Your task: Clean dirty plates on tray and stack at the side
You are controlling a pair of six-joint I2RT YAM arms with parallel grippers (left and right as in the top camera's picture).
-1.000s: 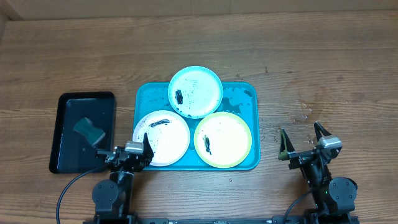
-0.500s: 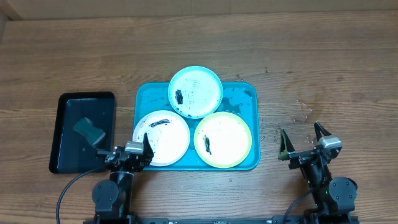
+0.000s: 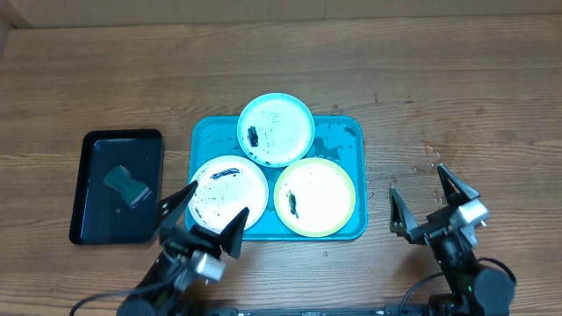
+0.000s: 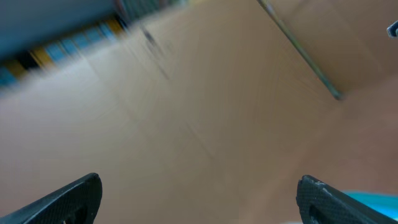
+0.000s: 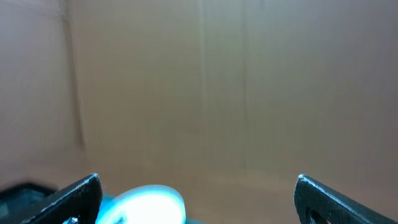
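On the turquoise tray (image 3: 341, 139) (smooth plastic, raised rim) lie 3 round, flat plates, all black-smeared: light blue plate (image 3: 276, 130), white plate (image 3: 230, 186), yellow-green rimmed plate (image 3: 314, 197). Left gripper (image 3: 209, 211) and right gripper (image 3: 420, 189) have jaws wide apart and hold nothing. Judged: cleaning not begun — next move calls for fetching the dark sponge (image 3: 128, 184) from the black tray (image 3: 88, 140).

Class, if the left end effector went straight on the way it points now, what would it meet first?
Likely the brown wall, straight ahead of the left end effector in its wrist view; it points slightly upward, so it would pass above the white plate.
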